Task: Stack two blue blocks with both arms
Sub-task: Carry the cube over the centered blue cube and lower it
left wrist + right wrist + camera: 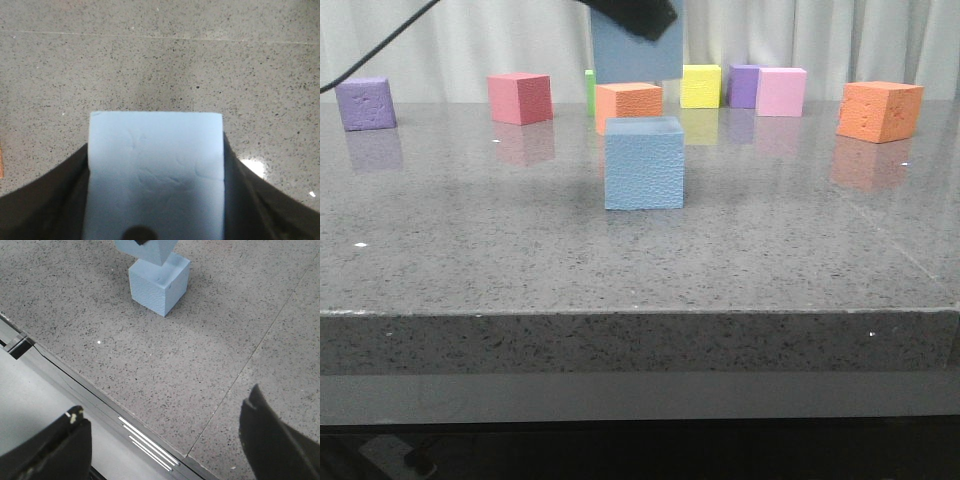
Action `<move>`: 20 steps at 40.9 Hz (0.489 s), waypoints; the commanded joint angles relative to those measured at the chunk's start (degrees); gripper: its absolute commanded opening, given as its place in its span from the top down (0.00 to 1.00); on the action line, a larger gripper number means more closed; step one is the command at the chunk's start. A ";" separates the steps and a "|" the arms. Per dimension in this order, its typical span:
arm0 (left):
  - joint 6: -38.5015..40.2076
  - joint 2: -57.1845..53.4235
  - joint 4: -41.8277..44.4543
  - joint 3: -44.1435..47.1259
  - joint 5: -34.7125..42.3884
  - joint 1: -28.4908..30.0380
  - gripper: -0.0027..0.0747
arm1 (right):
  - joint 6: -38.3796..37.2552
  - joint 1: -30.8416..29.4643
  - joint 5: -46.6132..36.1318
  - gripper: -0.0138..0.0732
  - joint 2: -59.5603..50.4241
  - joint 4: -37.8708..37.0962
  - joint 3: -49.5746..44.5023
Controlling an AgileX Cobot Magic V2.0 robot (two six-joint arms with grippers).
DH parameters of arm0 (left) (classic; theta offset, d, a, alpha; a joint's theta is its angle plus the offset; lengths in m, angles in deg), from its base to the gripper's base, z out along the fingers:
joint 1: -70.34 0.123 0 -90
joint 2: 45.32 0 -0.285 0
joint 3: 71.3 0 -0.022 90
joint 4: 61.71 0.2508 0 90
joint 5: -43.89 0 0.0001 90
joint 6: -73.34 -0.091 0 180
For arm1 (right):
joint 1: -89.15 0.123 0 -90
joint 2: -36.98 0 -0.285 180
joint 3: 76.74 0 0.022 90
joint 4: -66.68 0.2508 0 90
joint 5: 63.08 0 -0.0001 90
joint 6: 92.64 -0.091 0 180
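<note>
One pale blue block [643,163] stands on the grey table near its middle; it also shows in the right wrist view [160,282]. My left gripper [635,15] is shut on the second blue block [636,50] and holds it in the air above and slightly in front of the first, not touching it. In the left wrist view this block [155,175] fills the space between the dark fingers [45,200] of the left gripper [155,150]. My right gripper [162,435] is open and empty over the table's front edge, away from both blocks. It does not show in the front view.
Along the table's back stand a purple cube [365,103], a pink cube [520,97], an orange cube [628,103], a yellow cube [700,86], a second purple cube [743,86], a second pink cube [781,92] and a larger orange cube [880,110].
</note>
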 commanded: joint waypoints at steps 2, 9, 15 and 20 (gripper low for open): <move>-1.14 -1.85 -3.43 -1.83 2.94 -0.50 0.49 | 0.55 -0.33 -3.35 0.14 -0.48 0.49 1.45; -2.76 -0.22 -3.82 -1.83 2.94 -0.50 0.49 | 0.55 -0.33 -3.35 0.14 -0.48 0.49 1.45; -3.87 1.05 -3.67 -1.83 3.06 -0.50 0.49 | 0.55 -0.33 -3.35 0.14 -0.48 0.49 1.45; -3.86 1.43 -3.67 -1.83 3.19 -0.50 0.49 | 0.55 -0.33 -3.35 0.14 -0.48 0.49 1.45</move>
